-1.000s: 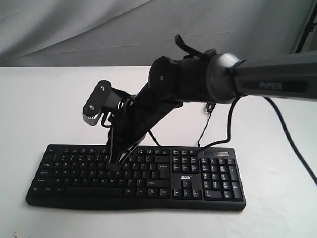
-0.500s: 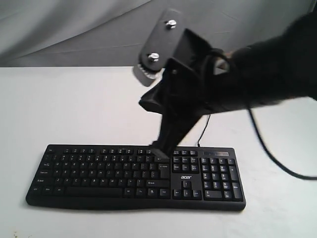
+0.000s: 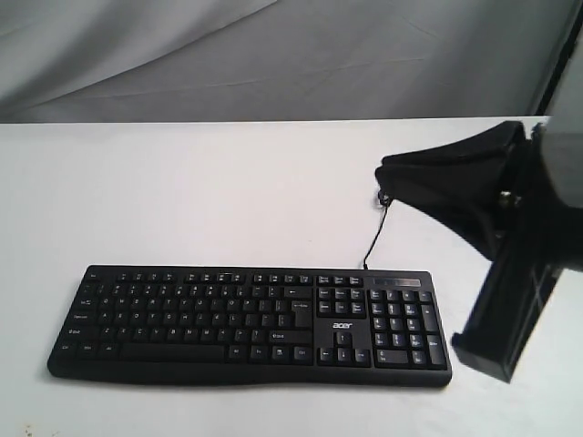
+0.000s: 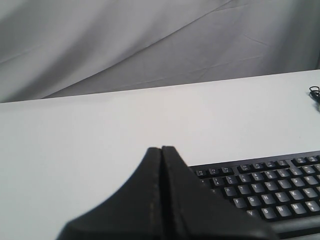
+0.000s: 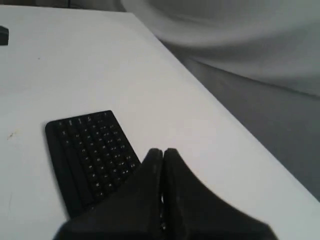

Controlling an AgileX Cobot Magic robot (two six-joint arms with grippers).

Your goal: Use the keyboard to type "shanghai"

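The black keyboard (image 3: 250,314) lies flat near the front of the white table (image 3: 182,191), with nothing touching its keys. My right gripper (image 3: 384,179) hangs above the table to the right of the number pad, pointing left, its fingers pressed together and empty. The right wrist view shows those shut fingers (image 5: 161,150) beside the keyboard (image 5: 92,150), seen end-on. My left gripper (image 4: 161,148) is shut on nothing, held off the left end of the keyboard (image 4: 270,185). It is outside the exterior view.
The thin black USB cable (image 3: 373,237) runs from the keyboard's back edge up to a small loop (image 4: 315,92) on the table. Grey cloth (image 3: 273,55) hangs behind the table. The right arm's dark bulk (image 3: 510,300) fills the right side.
The right arm has lifted off the middle keys, swung up and back to the right, and now sits beside the number pad end. The keyboard has not moved.
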